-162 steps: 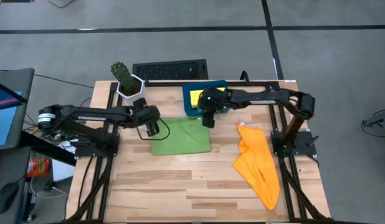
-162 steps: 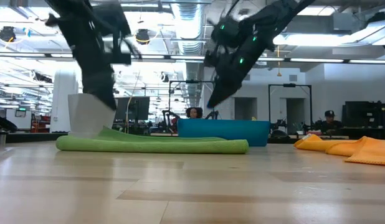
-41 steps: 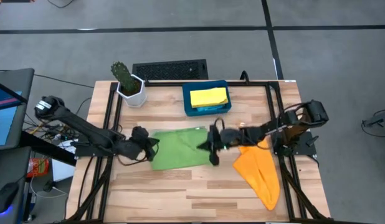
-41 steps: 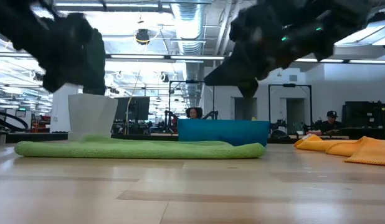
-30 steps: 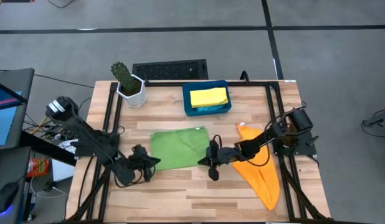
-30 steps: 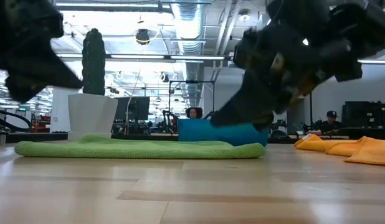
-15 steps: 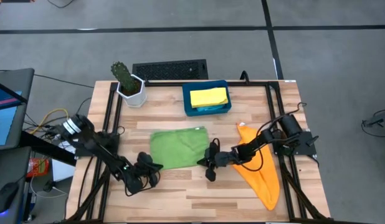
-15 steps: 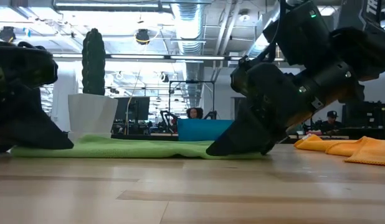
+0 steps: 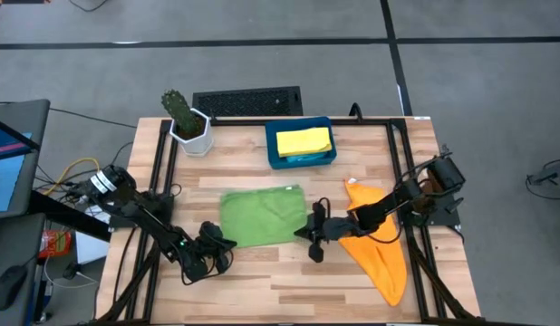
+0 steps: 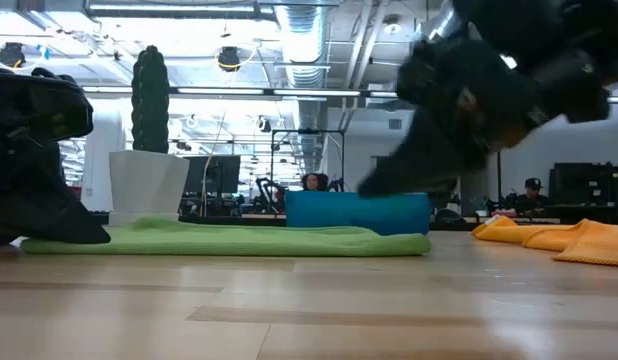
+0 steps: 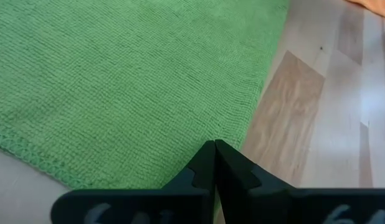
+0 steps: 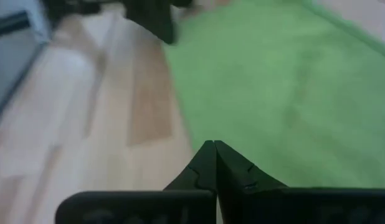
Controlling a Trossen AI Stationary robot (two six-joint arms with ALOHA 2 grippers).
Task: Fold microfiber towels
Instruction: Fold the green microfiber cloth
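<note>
A green towel lies flat in the middle of the table. My left gripper is shut and low at its near left corner. In the low view it sits down at the towel's left end. My right gripper is shut and hangs above the towel's near right corner, clear of it in the low view. An orange towel lies crumpled at the right. A yellow towel lies in the blue tray. My left gripper has its shut fingertips at the green towel's edge near the corner, slanting down from the table's left. The fingers themselves hide the meeting place, so I cannot tell whether they press on the cloth, on the wood beside it, or hover just above.
A potted cactus stands at the far left corner. The tray sits at the far middle. Bare wood stretches along the near edge. People and desks show in the room beyond the table in the low view.
My left gripper has sunk from above the table down to the green towel's near left corner and has stayed there. My right gripper dipped to the table at the towel's near right corner, then rose and drew toward the table's right edge. The towel lies a little closer to the near edge than before.
</note>
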